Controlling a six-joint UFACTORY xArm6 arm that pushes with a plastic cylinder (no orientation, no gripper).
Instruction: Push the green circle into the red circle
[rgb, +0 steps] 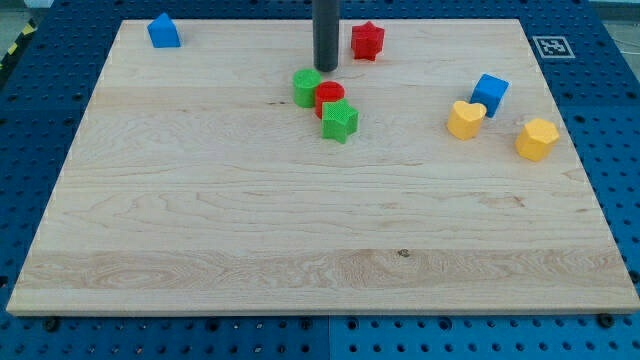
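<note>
The green circle (307, 87) sits at the board's upper middle, touching the red circle (329, 98) on its right. A green star (340, 121) lies against the red circle's lower right. My tip (325, 68) is just behind the green and red circles, close to both; whether it touches them cannot be told.
A red star (367, 40) lies right of the rod. A blue block (163, 31) is at the top left. A blue cube (490, 94), a yellow heart (465, 119) and a yellow hexagon (537, 139) lie at the right. The wooden board (300, 230) rests on a blue pegboard.
</note>
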